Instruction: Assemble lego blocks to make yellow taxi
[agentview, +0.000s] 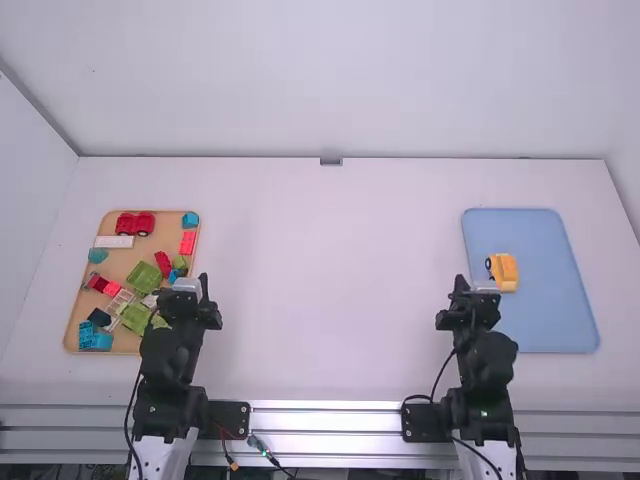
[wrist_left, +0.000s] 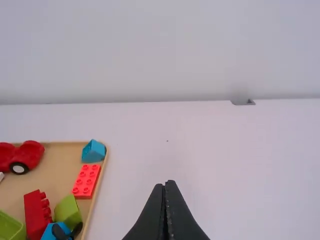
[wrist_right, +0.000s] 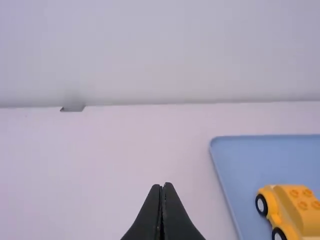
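one left tool (agentview: 184, 304) and one right tool (agentview: 474, 304), both closed, at a white table (agentview: 330, 290), pale walls (agentview: 330, 80) beyond

And here's the surface (agentview: 330, 280), smooth, pale and softly matt! Over to the blue tray (agentview: 550, 310): smooth, looks like plastic, low sheen. The tan tray (wrist_left: 59, 172) is smooth and matt too, wood or plastic, hard to call! Yellow car (wrist_right: 299, 212), moulded plastic, gentle gloss. Red car (wrist_left: 32, 152), shiny plastic! Left tool (agentview: 182, 300) and right tool (agentview: 472, 302), matt black. And the rail (agentview: 330, 421) gleams like metal!
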